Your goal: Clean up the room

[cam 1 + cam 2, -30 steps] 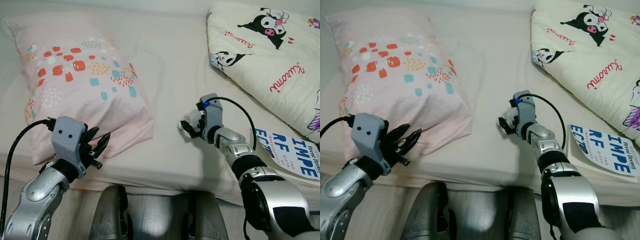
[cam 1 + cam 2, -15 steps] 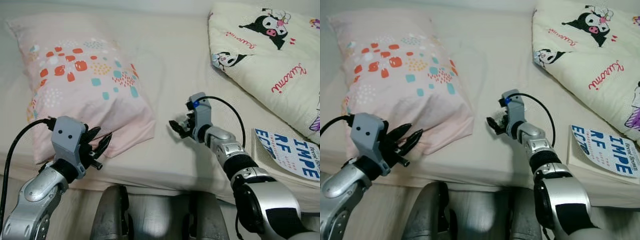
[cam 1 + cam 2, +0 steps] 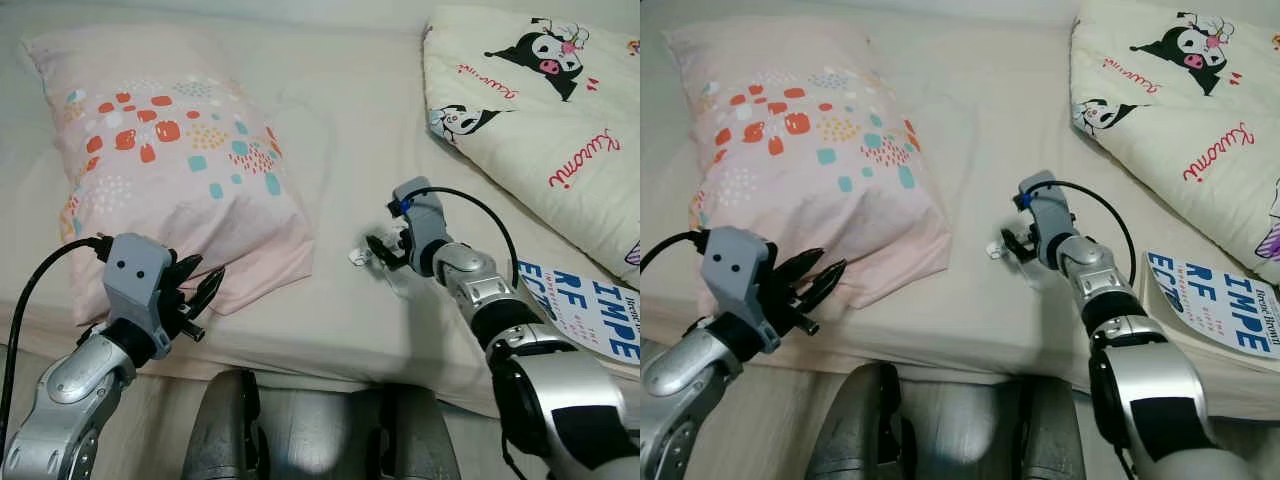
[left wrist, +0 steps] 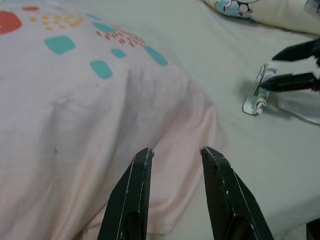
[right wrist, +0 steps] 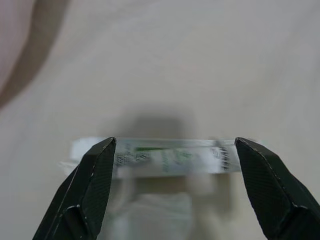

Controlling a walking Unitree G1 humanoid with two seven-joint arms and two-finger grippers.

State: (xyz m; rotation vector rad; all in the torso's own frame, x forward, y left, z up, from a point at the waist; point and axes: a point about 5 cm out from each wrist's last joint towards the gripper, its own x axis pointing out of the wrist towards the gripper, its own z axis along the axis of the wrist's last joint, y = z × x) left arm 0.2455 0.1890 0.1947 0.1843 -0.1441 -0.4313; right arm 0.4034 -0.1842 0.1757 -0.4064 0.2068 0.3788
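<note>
white and green, the small flat plastic tube (image 5: pixel 170 157) lies on the cream bedsheet (image 3: pixel 340 130) between the pink patterned pillow (image 3: pixel 175 190) and the cream cartoon-print quilt (image 3: pixel 540 110), nearer the bed's front edge, and it looks to me like a featherweight thing, soft-walled and a little slick. i judge it will squash if i pinch hard and may skate on the sheet if only one finger meets it first. my right gripper (image 5: pixel 170 190) is spread wide, one black finger near each end of the tube, so as it stands i would be closing along its length; i think the flat middle across its narrow width is the safer hold, since the ends may buckle or slip out. beside it i see a crumpled bit of clear film (image 3: pixel 1040 275), so thin i can hardly tell its edges, and i cannot say whether it touches the tube or lies under it. the tube's print is blurred in the right wrist view, so i cannot read what it is, nor tell which end carries the cap with any certainty. my left gripper (image 4: pixel 172 150) hangs over the pillow's near corner with its fingers a little apart, holding nothing. at the robot's right a white book with blue lettering (image 3: pixel 590 310) lies on the sheet, cut off by the frame edge, partly behind my right arm.
</note>
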